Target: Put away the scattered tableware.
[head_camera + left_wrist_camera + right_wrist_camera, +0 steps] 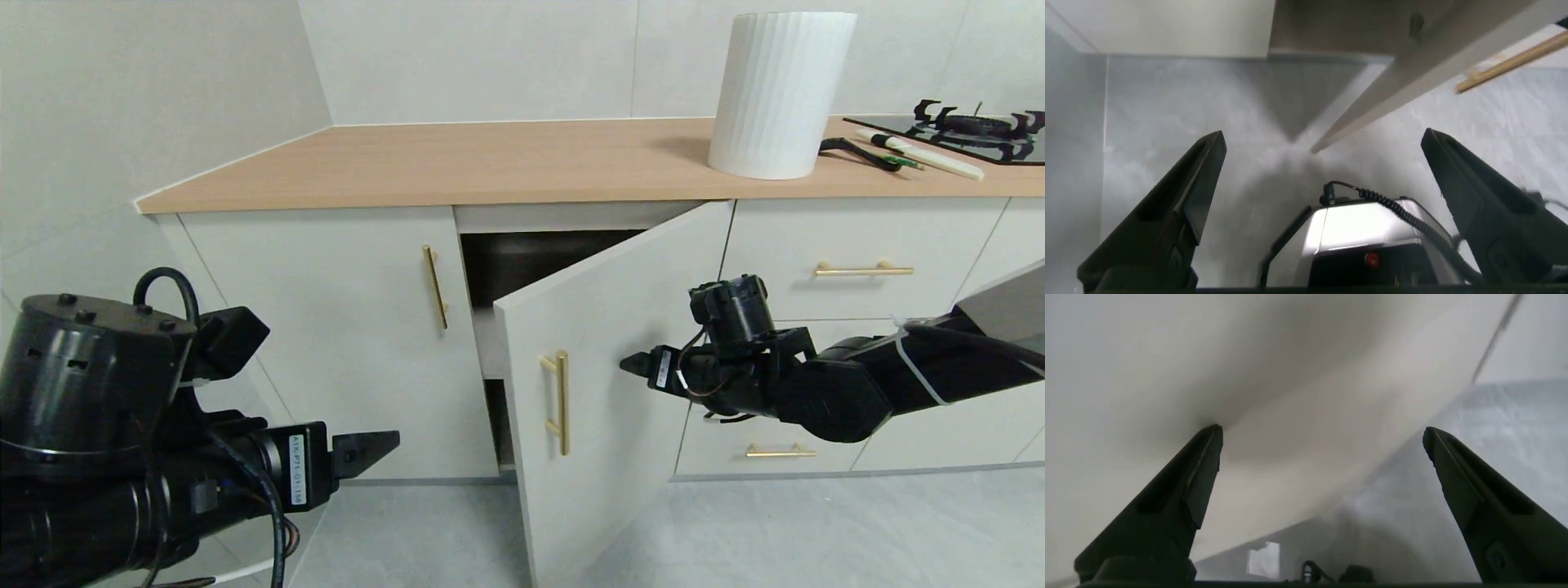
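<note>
Wooden countertop (457,163) carries the scattered tableware (898,155), lying just beside a white ribbed container (775,90), at the edge of the gas hob (980,131). My right gripper (641,365) is wide open and empty, close to the face of the half-open cabinet door (604,278). My left gripper (375,449), also wide open and empty, hangs low near the floor.

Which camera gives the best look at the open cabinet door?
The head view: it shows most of the cabinet door swung ajar, its gold handle and the right gripper near its face. The left wrist view catches an edge and part of the handle; the right wrist view, a close-up patch of its front.
</note>
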You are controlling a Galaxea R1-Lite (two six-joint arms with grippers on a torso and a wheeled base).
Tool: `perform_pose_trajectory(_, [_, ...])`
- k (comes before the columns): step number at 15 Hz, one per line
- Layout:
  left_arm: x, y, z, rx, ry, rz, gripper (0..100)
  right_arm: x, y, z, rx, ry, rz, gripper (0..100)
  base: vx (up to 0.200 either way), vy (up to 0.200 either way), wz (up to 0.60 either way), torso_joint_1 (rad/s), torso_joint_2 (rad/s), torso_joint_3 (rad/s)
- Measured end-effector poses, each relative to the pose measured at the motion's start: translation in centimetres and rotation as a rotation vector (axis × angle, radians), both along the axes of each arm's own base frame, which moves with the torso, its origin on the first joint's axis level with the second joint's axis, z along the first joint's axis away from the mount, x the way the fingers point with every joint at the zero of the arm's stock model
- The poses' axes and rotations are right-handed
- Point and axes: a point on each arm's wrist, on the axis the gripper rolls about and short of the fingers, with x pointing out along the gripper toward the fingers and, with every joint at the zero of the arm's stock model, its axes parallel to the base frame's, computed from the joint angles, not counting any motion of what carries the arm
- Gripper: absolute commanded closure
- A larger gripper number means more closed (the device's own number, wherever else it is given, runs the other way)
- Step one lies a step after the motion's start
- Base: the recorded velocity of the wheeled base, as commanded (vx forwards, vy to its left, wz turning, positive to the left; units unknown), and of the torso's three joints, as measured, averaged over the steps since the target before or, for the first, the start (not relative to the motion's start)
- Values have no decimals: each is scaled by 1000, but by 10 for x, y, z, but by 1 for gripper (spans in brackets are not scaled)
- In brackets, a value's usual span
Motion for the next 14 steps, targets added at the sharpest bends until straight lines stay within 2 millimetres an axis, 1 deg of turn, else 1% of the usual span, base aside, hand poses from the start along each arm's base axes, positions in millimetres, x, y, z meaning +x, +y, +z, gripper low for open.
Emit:
perform_pose_trajectory(3, [2,-1,0,-2,-11,5,0,1,3,3,35,-19,-7,0,0,0,0,0,0,0])
perform_pose_trajectory(7, [1,-1,-1,-1,-7,6,0,6,9,8,98,-33,-49,0,0,0,0,0,0,0])
perform_pose_trajectory(12, [2,-1,-2,2,-4,6,0,26,16,8,128,-77,-185,0,0,0,0,0,0,0])
perform_pose_trajectory(14, [2,-1,-2,2,-3,6,0,36,15,6,153,-86,-243,0,0,0,0,0,0,0])
